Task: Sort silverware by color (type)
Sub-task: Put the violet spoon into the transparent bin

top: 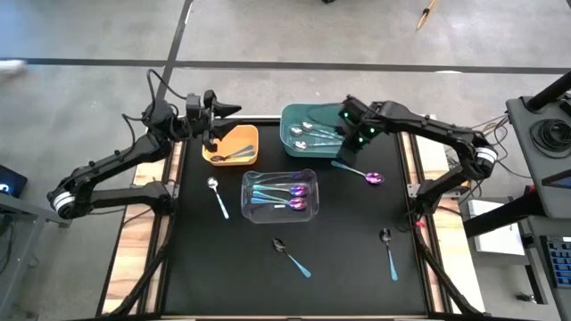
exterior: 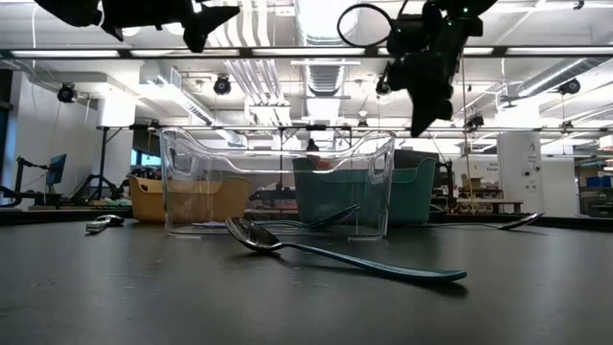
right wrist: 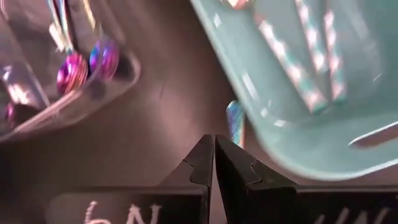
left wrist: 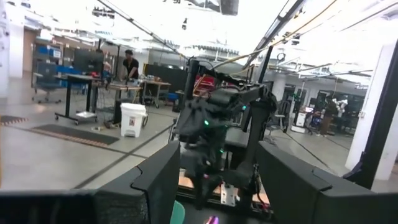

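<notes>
Spoons with light-blue handles lie in three bins. Silver ones are in the teal bin (top: pixel 308 134). Two dark ones lie in the orange bin (top: pixel 234 145). Purple ones lie in the clear bin (top: pixel 279 193). Loose on the black mat are a silver spoon (top: pixel 217 196), a purple spoon (top: pixel 361 173) and two dark spoons (top: pixel 291 254) (top: pixel 388 250). My right gripper (right wrist: pixel 214 155) hangs shut and empty above the mat, beside the teal bin's near right edge and over the purple spoon's handle (right wrist: pixel 235 121). My left gripper (top: pixel 230 109) is open and empty, held high beyond the orange bin's far edge.
The three bins stand close together in the mat's far half. Wooden table strips (top: pixel 143 241) flank the mat on both sides. In the low view the nearest dark spoon (exterior: pixel 335 254) lies in front of the clear bin (exterior: pixel 278 182).
</notes>
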